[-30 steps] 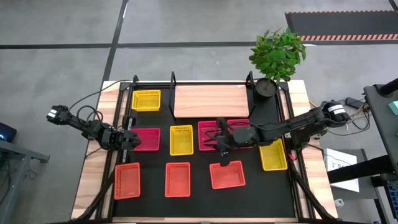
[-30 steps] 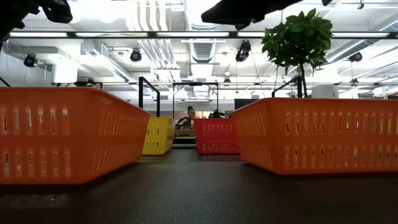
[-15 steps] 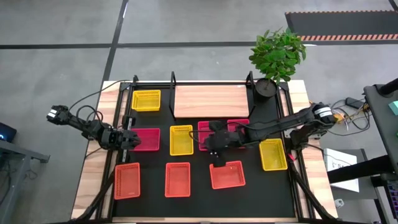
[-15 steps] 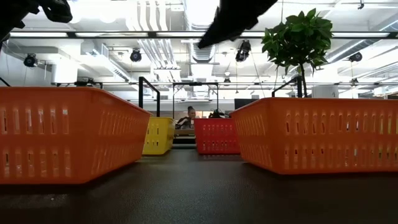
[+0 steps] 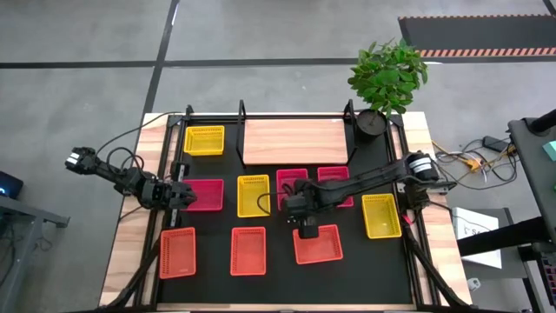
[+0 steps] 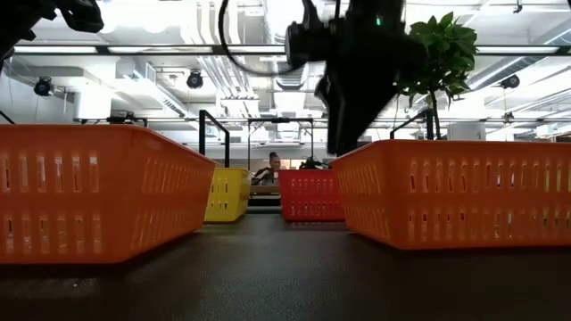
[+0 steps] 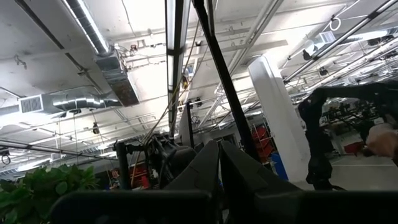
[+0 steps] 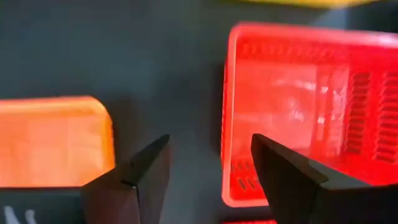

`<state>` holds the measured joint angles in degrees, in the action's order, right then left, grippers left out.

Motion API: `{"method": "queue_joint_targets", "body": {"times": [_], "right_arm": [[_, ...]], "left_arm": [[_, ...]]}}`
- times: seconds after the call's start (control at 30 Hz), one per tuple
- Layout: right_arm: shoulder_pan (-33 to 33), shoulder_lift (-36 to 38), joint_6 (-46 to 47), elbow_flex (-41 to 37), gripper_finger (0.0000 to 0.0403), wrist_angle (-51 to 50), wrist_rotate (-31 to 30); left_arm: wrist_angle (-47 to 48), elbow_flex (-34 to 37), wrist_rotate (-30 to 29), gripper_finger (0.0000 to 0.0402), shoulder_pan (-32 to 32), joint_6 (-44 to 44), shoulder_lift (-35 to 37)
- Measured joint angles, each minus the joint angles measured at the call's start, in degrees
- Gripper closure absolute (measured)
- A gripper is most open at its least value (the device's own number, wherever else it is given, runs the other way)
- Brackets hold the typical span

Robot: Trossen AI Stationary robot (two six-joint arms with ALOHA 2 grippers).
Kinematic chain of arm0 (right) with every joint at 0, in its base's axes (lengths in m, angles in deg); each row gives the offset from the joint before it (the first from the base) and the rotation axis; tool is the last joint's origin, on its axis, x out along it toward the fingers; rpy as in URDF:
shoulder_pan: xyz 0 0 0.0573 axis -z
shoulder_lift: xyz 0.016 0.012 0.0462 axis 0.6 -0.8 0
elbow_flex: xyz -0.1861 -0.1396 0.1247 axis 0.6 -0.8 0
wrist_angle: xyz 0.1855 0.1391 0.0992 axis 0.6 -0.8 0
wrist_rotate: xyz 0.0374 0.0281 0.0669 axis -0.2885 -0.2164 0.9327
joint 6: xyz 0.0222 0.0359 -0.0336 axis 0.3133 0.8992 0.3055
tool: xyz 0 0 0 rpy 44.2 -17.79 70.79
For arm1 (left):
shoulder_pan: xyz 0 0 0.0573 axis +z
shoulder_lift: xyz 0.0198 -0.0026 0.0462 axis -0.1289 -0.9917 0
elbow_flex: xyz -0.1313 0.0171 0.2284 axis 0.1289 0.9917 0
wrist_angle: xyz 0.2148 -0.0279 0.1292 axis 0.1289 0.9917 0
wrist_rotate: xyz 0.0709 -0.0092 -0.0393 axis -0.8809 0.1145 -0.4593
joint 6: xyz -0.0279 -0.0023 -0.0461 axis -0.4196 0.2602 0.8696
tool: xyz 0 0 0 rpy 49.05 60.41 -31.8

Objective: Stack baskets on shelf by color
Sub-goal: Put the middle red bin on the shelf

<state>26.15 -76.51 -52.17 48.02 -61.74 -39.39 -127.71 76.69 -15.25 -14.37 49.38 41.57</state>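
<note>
The shelf stands at the table's far side. Pink-red baskets, yellow baskets and orange baskets rest on their bottoms on the black mat. My right gripper hangs open, pointing down, over bare mat between an orange basket and a pink-red basket. My left gripper is shut beside the left end of the left pink-red basket.
A potted plant stands at the far right corner beside the shelf. Black posts rise at the shelf's ends. In the low view two orange baskets flank a lane of bare mat, with my right arm above it.
My right gripper has moved toward the table's near edge, off the two middle pink-red baskets, and has come down toward the mat; its arm now hangs into the low view. The baskets have stayed where they were.
</note>
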Motion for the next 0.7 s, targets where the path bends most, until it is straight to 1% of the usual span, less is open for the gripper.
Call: {"method": "queue_joint_targets", "body": {"times": [0.13,0.3,0.4,0.7], "right_arm": [[0.17,-1.99,-0.46,0.06,0.0194,-0.23,-0.2],[0.93,-2.36,-0.77,-0.25,0.0219,1.48,-0.2],[1.44,-2.36,-1.4,-0.53,0.0242,2.12,-0.24],[2.4,-2.36,-3.6,-2.3,0.0329,9.66,-0.2]], "left_arm": [[-0.02,0.0,0.0,0.04,0.02,-0.13,0.02],[-0.55,0.0,0.0,0.04,0.02,-0.13,0.02],[-0.57,0.0,0.0,0.04,0.02,-0.13,0.02],[-0.59,0.0,0.0,0.04,0.02,-0.15,0.02]]}}
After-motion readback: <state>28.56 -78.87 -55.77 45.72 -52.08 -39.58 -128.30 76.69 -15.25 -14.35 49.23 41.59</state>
